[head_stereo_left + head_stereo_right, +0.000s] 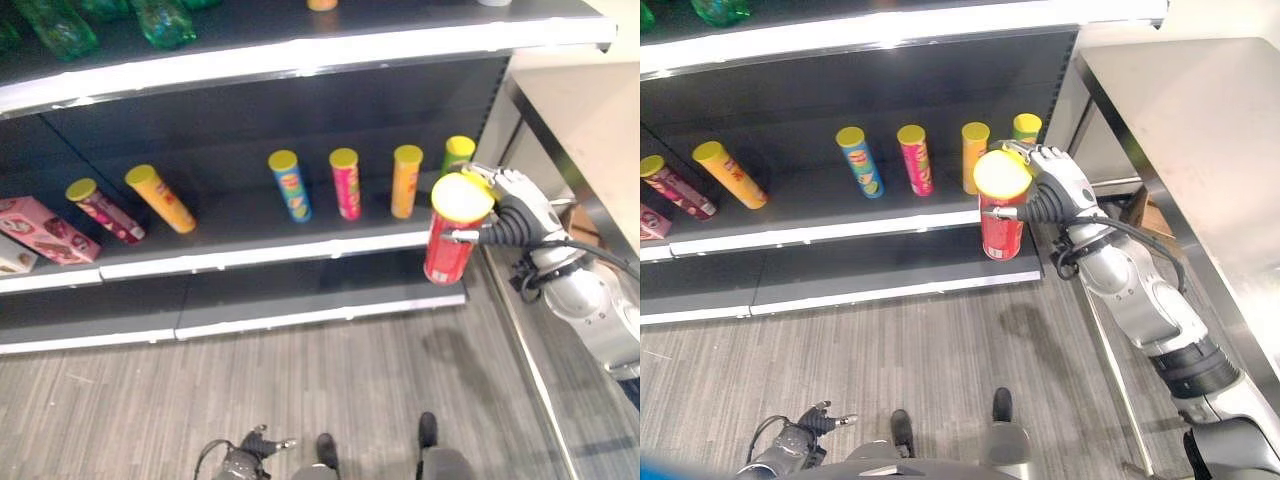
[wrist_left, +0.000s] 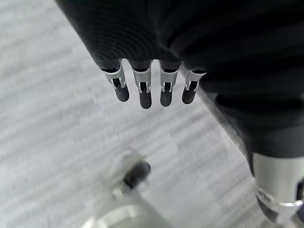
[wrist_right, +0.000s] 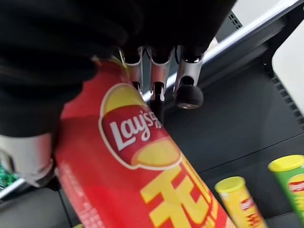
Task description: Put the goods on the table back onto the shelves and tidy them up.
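Progress: partly done, judging by the tall yellow-lidded snack tubes (image 1: 346,183) already standing on the dark metal middle shelf (image 1: 250,225).
In hand: right robot hand (image 1: 1045,192) is clamping a red yellow-lidded crisp tube (image 1: 1002,222), just in front of that shelf's right end.
Left robot hand (image 2: 151,88): hanging idle, fingers relaxed.
Remaining: shelving it, straightening leaning tubes.

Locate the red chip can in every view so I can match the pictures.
Left eye view: red chip can at right of centre, held by the right hand before the shelf edge.
Right eye view: just right of centre.
Left wrist view: not in it.
Right wrist view: close up, across the lower middle.
Shared landmark: the green can.
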Available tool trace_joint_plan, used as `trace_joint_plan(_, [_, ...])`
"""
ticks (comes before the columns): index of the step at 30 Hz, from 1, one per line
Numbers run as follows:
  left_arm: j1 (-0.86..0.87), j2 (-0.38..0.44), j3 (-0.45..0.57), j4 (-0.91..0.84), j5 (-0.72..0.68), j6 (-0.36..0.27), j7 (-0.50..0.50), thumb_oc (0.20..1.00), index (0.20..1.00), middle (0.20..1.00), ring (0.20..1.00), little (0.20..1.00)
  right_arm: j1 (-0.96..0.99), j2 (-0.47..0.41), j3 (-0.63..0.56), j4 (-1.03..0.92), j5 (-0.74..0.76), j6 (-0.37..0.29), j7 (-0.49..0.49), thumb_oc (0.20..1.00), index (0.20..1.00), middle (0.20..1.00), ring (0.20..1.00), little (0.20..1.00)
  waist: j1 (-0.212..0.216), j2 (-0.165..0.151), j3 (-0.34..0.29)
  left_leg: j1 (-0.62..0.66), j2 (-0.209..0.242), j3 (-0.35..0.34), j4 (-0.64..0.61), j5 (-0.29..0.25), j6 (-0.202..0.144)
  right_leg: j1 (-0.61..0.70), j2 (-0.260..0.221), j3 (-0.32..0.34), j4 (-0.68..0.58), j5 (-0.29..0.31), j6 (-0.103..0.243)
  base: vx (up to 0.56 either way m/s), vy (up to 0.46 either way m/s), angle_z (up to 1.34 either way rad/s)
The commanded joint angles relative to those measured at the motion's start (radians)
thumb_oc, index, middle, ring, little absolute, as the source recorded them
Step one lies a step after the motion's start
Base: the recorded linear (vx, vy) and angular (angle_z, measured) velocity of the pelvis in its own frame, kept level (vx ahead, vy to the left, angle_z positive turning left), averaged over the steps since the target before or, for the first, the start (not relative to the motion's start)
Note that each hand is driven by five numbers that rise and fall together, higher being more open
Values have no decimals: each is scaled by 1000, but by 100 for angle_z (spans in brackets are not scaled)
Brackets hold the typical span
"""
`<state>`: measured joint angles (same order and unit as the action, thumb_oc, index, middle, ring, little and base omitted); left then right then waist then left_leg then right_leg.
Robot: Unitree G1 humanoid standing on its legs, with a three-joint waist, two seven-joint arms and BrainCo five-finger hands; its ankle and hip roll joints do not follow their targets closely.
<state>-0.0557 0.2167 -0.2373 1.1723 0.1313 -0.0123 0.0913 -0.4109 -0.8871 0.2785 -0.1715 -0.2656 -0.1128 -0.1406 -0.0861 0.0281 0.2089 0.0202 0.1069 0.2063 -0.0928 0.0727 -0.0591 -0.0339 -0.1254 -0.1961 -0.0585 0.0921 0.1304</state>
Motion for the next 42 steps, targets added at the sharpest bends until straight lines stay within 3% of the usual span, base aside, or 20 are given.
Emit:
trace_joint_plan(1, [-38, 51, -20, 16, 13, -10, 3, 1000, 1000, 1000, 1000, 1000, -136, -33, 35, -7, 8, -23, -12, 200, 200, 200, 200, 200, 24, -30, -16, 50, -92, 7, 5, -108, -24, -108, 35, -22, 12, -6, 21, 165, -76, 67])
trace_joint_plan(4, [-24, 41, -5, 6, -10, -10, 14, 1000, 1000, 1000, 1000, 1000, -148, -38, 58, -17, 0, -27, -6, 200, 200, 200, 200, 200, 30, -32, -7, 27, -92, 4, 131, -155, -34, -66, 21, -51, 10, -19, 13, 177, -127, 44])
trace_joint_plan(5, [-17, 33, -8, -18, -26, -9, 32, 1000, 1000, 1000, 1000, 1000, -155, -37, 68, -22, 4, -22, -2, 200, 200, 200, 200, 200, 44, -44, 15, -46, -80, 15, 302, -155, -79, -32, -7, -78, 4, -33, 1, 124, -138, 37])
trace_joint_plan(6, [-18, 33, -7, -18, -26, -8, 32, 1000, 1000, 1000, 1000, 1000, -157, -36, 69, -21, 4, -22, -2, 200, 200, 200, 200, 200, 41, -43, 16, -56, -76, 12, 320, -162, -81, -32, -5, -81, 4, -33, 0, 128, -116, 68])
trace_joint_plan(7, [-19, 27, -5, -29, -38, -4, 53, 1000, 1000, 1000, 1000, 1000, -163, -36, 76, -13, -3, -14, -8, 200, 200, 200, 200, 200, 51, -46, 31, -117, -37, 23, 437, -114, -127, 0, -16, -105, -8, -51, -14, 120, -37, 65])
trace_joint_plan(8, [-14, 26, 0, -28, -41, -1, 59, 1000, 1000, 1000, 1000, 1000, -161, -33, 78, -7, -7, -8, -6, 200, 200, 200, 200, 200, 52, -41, 32, -136, -5, 24, 459, -93, -137, 13, -15, -110, -17, -60, -17, 182, -21, 65])
trace_joint_plan(10, [-4, 24, 6, -31, -48, 0, 61, 1000, 1000, 1000, 1000, 1000, -157, -30, 79, -6, -14, -6, -6, 200, 200, 200, 200, 200, 55, -36, 31, -143, 18, 22, 459, -87, -135, 22, -12, -109, -22, -67, -17, 188, 55, 25])
trace_joint_plan(11, [16, 25, 33, -20, -63, 0, 78, 1000, 1000, 1000, 1000, 1000, -154, -12, 93, 3, -24, -3, -3, 200, 200, 200, 200, 200, 70, -29, 23, -122, 59, -2, 368, -103, -113, 30, -16, -88, -27, -83, -4, 195, 92, 0])
trace_joint_plan(13, [16, 26, 34, -20, -63, 0, 78, 1000, 1000, 1000, 1000, 1000, -156, -11, 94, 3, -24, -3, -3, 200, 200, 200, 200, 200, 69, -34, 20, -122, 54, 0, 358, -94, -111, 26, -21, -87, -28, -79, -3, 238, 160, -24])
trace_joint_plan(14, [30, 26, 70, 4, -104, -4, 108, 1000, 1000, 1000, 1000, 1000, -161, 11, 117, 24, -34, -5, -10, 200, 200, 200, 200, 200, 92, -33, 6, -116, 139, -76, 172, -25, -115, 21, -50, -55, -27, -106, 19, 289, 223, -46])
trace_joint_plan(15, [30, 26, 70, 4, -104, -4, 108, 1000, 1000, 1000, 1000, 1000, -161, 11, 117, 24, -34, -5, -10, 200, 200, 200, 200, 200, 92, -33, 6, -114, 139, -75, 169, -23, -116, 21, -50, -55, -27, -106, 19, 398, 327, -57])
trace_joint_plan(18, [24, 30, 79, 11, -108, -4, 124, 1000, 1000, 1000, 1000, 1000, -142, 6, 110, 54, -37, 3, -29, 200, 200, 200, 200, 200, 101, -10, -6, -180, 237, -95, 18, 127, -170, 67, -94, -24, -29, -155, 56, 340, 285, -18])
trace_joint_plan(23, [44, 40, 68, 7, -75, -5, 99, 1000, 1000, 1000, 1000, 1000, -108, 20, 84, 37, -63, 16, -15, 200, 200, 200, 200, 200, 105, 18, -40, -165, 184, -64, 44, 76, -168, 139, -157, -5, -23, -140, 86, 438, 373, -12])
trace_joint_plan(24, [28, 58, 46, 3, -46, -3, 92, 1000, 1000, 1000, 1000, 1000, -137, 36, 98, 42, -84, 20, -6, 200, 200, 200, 200, 200, 104, 5, -41, -151, 132, -23, 62, 42, -140, 110, -213, 11, 25, -99, 98, 346, 391, -54])
trace_joint_plan(30, [1, 92, 20, -34, -34, -3, 88, 1000, 1000, 1000, 1000, 1000, -232, 58, 157, 70, -104, 31, -12, 200, 200, 200, 200, 200, 108, 1, -39, -82, 24, 96, 11, -5, -59, 0, -298, -15, 160, 30, 96, 197, 357, -50])
trace_joint_plan(32, [-6, 96, 16, -35, -36, -1, 84, 1000, 1000, 1000, 1000, 1000, -225, 55, 138, 69, -102, 30, -25, 200, 200, 200, 200, 200, 89, 6, -31, -63, 7, 104, 5, -27, -44, -36, -237, -5, 212, 1, 78, 138, 253, -16])
trace_joint_plan(33, [-7, 96, 16, -35, -36, -1, 84, 1000, 1000, 1000, 1000, 1000, -225, 55, 137, 69, -102, 30, -25, 200, 200, 200, 200, 200, 91, 7, -32, -67, 8, 106, 5, -25, -44, -40, -235, -4, 211, 4, 76, 86, 111, -1])
trace_joint_plan(36, [-17, 90, 7, -33, -36, -3, 80, 1000, 1000, 1000, 1000, 1000, -233, 55, 115, 70, -86, 29, -47, 200, 200, 200, 200, 200, 82, 15, -21, -52, -9, 104, 5, -35, -39, -72, -138, 4, 145, -46, 62, 100, 82, 15])
trace_joint_plan(39, [-26, 86, 7, -34, -46, -5, 81, 1000, 1000, 1000, 1000, 1000, -244, 57, 109, 74, -77, 31, -66, 200, 200, 200, 200, 200, 73, 10, 4, -45, -18, 82, 5, -41, -38, -129, -95, 50, 86, -31, 64, 46, -31, 20])
trace_joint_plan(42, [-20, 83, 4, -42, -50, -7, 81, 1000, 1000, 1000, 1000, 1000, -242, 60, 97, 76, -77, 36, -76, 200, 200, 200, 200, 200, 78, -1, 10, -44, -32, 61, 5, -43, -39, -108, -93, 78, 55, -29, 65, 27, -55, 14])
